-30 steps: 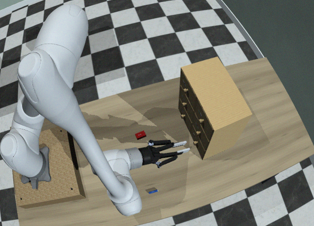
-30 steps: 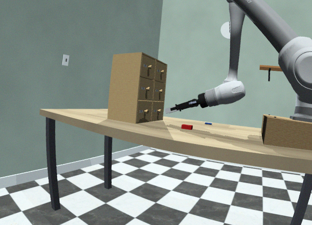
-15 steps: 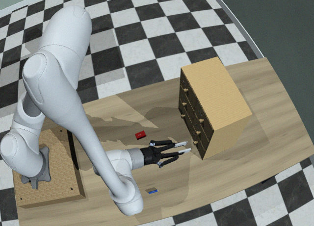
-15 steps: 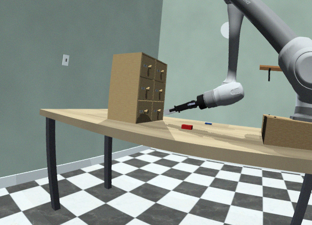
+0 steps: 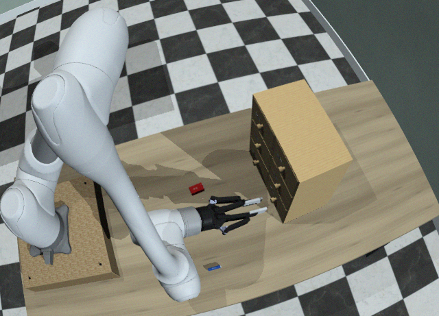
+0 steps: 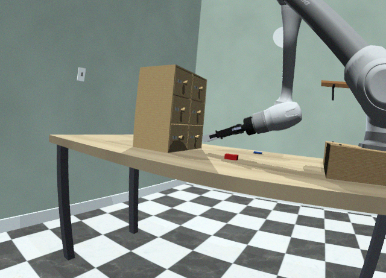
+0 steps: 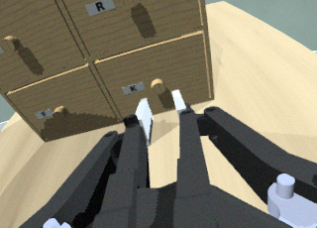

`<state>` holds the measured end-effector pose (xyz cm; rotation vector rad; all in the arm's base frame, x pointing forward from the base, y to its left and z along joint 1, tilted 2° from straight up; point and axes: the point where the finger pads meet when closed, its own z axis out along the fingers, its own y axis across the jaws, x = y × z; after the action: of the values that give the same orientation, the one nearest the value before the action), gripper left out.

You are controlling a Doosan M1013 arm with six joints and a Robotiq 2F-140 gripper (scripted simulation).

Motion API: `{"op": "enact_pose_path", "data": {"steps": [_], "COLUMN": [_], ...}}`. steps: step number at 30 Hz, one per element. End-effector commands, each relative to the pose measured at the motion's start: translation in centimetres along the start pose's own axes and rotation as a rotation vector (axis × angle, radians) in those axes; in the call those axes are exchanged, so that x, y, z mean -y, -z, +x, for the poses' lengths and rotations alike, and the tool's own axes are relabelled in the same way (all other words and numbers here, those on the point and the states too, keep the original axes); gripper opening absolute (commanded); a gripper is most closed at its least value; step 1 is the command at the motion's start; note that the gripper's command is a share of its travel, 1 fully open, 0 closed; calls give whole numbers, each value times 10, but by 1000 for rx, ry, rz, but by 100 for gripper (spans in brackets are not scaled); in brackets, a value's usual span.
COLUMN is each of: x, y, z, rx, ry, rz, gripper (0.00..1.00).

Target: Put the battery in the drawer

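Observation:
The small wooden chest [image 5: 298, 146] stands upright at the far right of the table, with six drawers in two columns, all pushed in; it also shows in the exterior view [image 6: 169, 108]. My gripper [image 5: 260, 205] lies level, fingers a narrow gap apart and empty, just short of the knob [image 5: 273, 199] of a bottom drawer. In the wrist view the fingertips sit just below that knob [image 7: 158, 84]; its label [image 7: 133, 88] reads K. The drawer above is marked R [image 7: 101, 6]. A red block [image 5: 195, 188], likely the battery, lies on the table behind the gripper.
A small flat blue item [image 5: 213, 267] lies near the table's front edge. The arm's wooden mounting block [image 5: 67, 234] takes up the left end of the table. The table edge runs close behind the chest's right side.

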<state>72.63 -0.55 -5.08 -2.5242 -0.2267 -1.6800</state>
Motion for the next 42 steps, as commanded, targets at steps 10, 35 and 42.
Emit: {"op": "enact_pose_path", "data": {"steps": [10, 35, 42], "x": [1, 1, 2], "y": [-4, -6, -8], "z": [4, 6, 9], "rx": [-11, -11, -11], "ry": [5, 5, 5], "rz": [1, 1, 1], "gripper": [20, 20, 20]}}
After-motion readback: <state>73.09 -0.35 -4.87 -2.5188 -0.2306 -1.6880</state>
